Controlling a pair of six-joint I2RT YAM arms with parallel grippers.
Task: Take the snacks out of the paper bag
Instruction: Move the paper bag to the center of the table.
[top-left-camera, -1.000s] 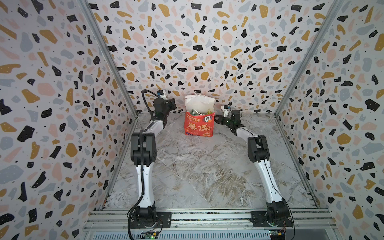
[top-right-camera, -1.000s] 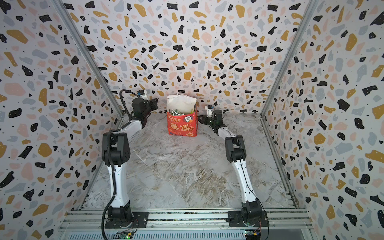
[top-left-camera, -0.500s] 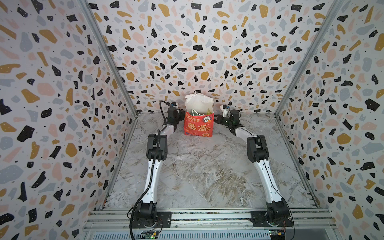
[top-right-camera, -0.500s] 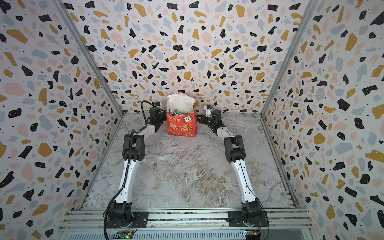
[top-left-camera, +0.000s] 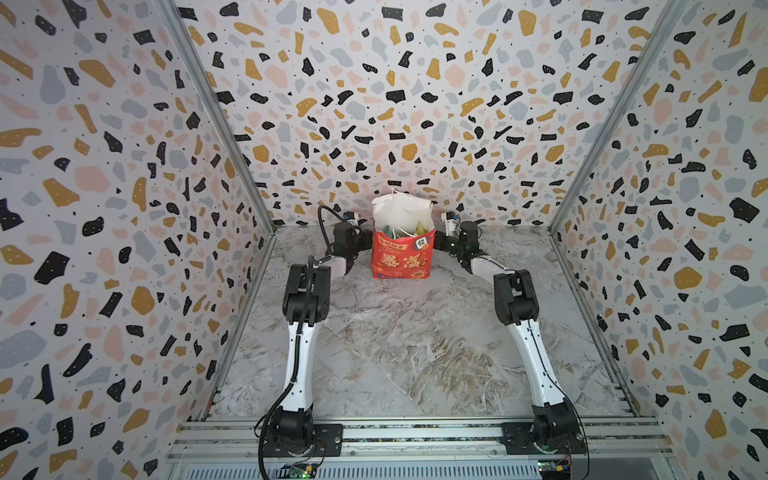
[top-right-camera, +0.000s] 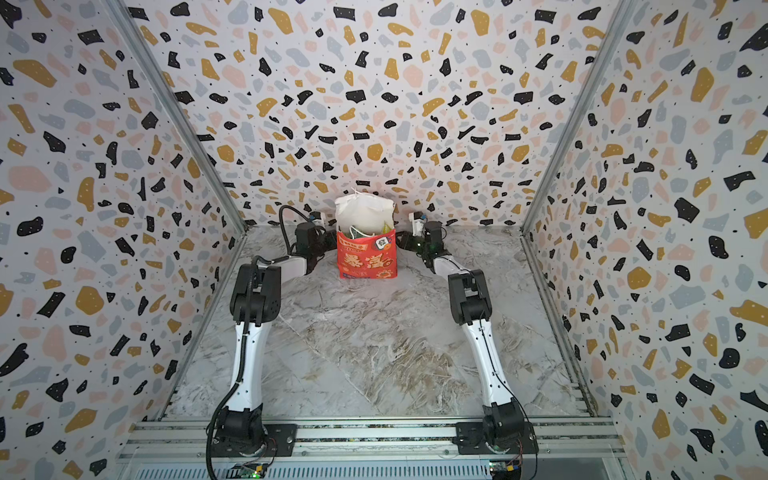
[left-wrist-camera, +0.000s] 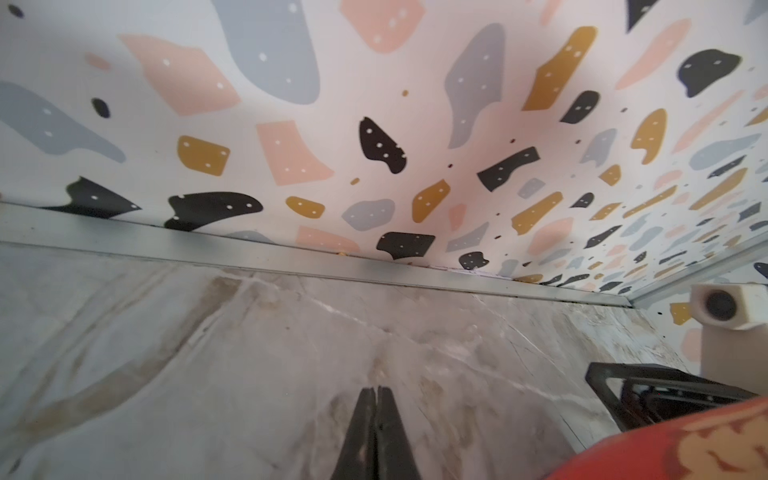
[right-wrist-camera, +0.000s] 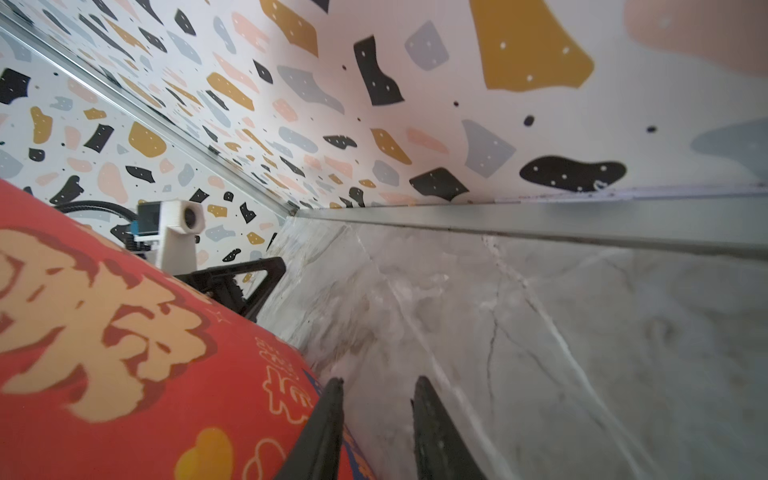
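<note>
The red paper bag (top-left-camera: 401, 259) (top-right-camera: 366, 262) stands upright near the back wall, its printed front facing the camera in both top views. Tips of green and yellow snacks (top-left-camera: 420, 227) (top-right-camera: 385, 229) show in its mouth among the cord handles; the rest are hidden. My left gripper (left-wrist-camera: 377, 390) is shut with nothing in it, low over the floor behind the bag's left side (left-wrist-camera: 685, 449). My right gripper (right-wrist-camera: 378, 384) is open at the bag's right side, bare floor between its fingers and one finger (right-wrist-camera: 328, 411) lying against the bag (right-wrist-camera: 124, 332).
The terrazzo back wall (top-left-camera: 395, 104) and its metal floor rail (left-wrist-camera: 291, 257) run just behind the bag and both grippers. Side walls close in left and right. Marble floor (top-left-camera: 415, 345) spreads in front of the bag between the two arms.
My left arm has swung in from the left and its shut gripper now sits beside the bag. The right arm and the bag have hardly moved.
</note>
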